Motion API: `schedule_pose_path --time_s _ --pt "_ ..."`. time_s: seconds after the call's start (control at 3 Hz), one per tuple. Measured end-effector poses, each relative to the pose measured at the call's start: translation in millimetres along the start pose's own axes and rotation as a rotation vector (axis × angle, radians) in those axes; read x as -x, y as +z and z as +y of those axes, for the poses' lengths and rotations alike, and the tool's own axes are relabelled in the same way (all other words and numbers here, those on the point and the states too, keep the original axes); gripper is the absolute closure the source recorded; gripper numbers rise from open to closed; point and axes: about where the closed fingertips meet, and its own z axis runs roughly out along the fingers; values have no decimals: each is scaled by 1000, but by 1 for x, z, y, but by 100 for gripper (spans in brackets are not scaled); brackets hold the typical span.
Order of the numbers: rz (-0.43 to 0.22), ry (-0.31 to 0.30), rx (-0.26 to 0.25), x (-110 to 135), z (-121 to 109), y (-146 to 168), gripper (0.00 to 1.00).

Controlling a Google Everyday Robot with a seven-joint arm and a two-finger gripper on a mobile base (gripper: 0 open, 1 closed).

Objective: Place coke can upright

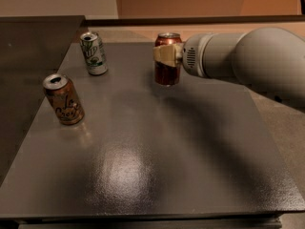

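1. I see the end effector (167,56) over the far part of the desk (157,175), a little right of the middle as I look at it. It sits at the tip of the thick pale arm (238,61) that comes in from the right edge.
2. It is grasping the coke can (167,76). A cream finger (164,55) lies across the upper half of the can's side and presses against it.
3. The coke can is upright in that grip. Its silver rim shows above the finger and its red body below.
4. The can's base is a little above the desk surface. It hangs just clear.
5. The 7UP can (94,53) stands upright to the left of the end effector, well apart from it and at about the same depth.
6. The brown can (63,99) stands upright further left of the end effector and nearer to me. It is well apart from the 7UP can.
7. The arm's shadow falls across the desk below and to the right of the end effector. A bright patch of glare (126,168) lies on the near side of it.
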Motion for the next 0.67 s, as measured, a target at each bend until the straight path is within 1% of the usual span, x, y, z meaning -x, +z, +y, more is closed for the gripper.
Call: schedule_pose_path --time_s 0.33,0.67 --pt "23 -24 2 6 -4 6 100" --pt "53 -34 20 13 -6 6 100"
